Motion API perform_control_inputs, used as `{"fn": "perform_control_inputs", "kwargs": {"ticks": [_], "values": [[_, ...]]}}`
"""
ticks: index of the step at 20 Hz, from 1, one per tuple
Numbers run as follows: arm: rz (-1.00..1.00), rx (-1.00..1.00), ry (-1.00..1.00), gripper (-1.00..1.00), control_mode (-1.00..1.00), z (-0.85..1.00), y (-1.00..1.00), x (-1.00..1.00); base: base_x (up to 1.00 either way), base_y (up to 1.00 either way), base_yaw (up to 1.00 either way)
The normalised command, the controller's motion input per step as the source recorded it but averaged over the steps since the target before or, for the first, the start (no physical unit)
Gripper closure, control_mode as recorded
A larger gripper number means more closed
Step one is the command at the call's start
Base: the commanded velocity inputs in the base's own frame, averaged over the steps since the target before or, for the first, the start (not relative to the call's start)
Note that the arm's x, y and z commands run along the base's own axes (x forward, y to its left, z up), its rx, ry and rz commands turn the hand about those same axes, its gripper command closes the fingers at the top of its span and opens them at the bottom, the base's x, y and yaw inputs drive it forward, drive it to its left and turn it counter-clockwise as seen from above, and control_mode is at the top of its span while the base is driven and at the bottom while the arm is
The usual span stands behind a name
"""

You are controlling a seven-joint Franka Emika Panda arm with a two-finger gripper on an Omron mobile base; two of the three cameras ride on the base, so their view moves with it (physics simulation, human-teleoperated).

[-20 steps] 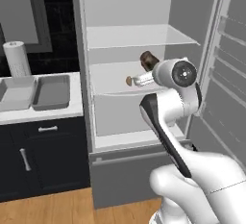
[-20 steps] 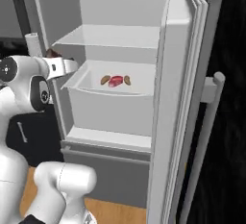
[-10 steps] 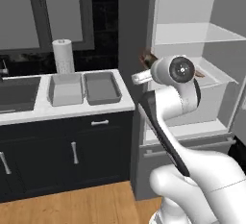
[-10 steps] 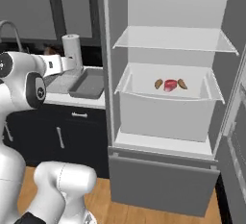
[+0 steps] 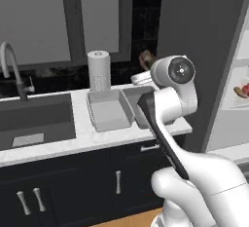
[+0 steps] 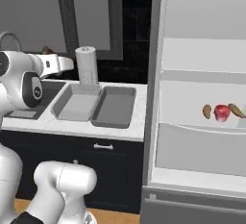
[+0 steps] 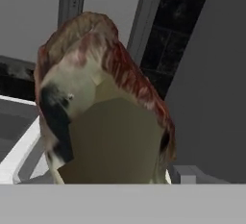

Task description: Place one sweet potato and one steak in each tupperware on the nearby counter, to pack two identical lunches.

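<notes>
A dark brown lumpy steak sits close in the hand view, with my gripper shut on it; its fingertips are hidden behind the meat. The steak hangs in the air, in front of the tupperware. The lighter tupperware lies left of the darker tupperware, which my arm partly covers; both look bare inside. In the open fridge, a red steak lies between two sweet potatoes.
A dark sink with a curved faucet is sunk into the counter on the left. A paper towel roll stands behind the trays. The open fridge stands right of the counter. Navy cabinets run below.
The base has swung left, so both views shifted from the fridge to the counter with sink and trays. The dark steak stays in my shut gripper.
</notes>
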Motion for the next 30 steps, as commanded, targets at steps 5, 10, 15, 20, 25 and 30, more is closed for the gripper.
{"fn": "perform_control_inputs", "kwargs": {"ticks": [5, 10, 15, 20, 25, 30], "values": [[0.0, 0.0, 0.0, 1.0, 1.0, 0.0, 0.0, 0.0, 1.0, 0.51, -0.16], [-0.08, 0.0, 0.02, 1.0, -1.0, -0.38, 0.41, 0.44, 0.4, 0.25, -0.06], [-0.02, 0.0, 0.21, 1.0, -1.0, -0.75, 0.37, 0.38, 0.0, 0.0, 0.0], [0.0, 0.18, 0.2, 1.0, -1.0, -0.73, 0.06, 0.04, 0.0, 0.0, 0.0], [0.0, 0.16, 0.08, 1.0, -1.0, -0.74, -0.11, 0.0, 0.0, 0.0, 0.0], [0.0, 0.02, 0.08, 1.0, -1.0, -0.64, 0.0, 0.17, 0.0, 0.0, 0.0]]}}
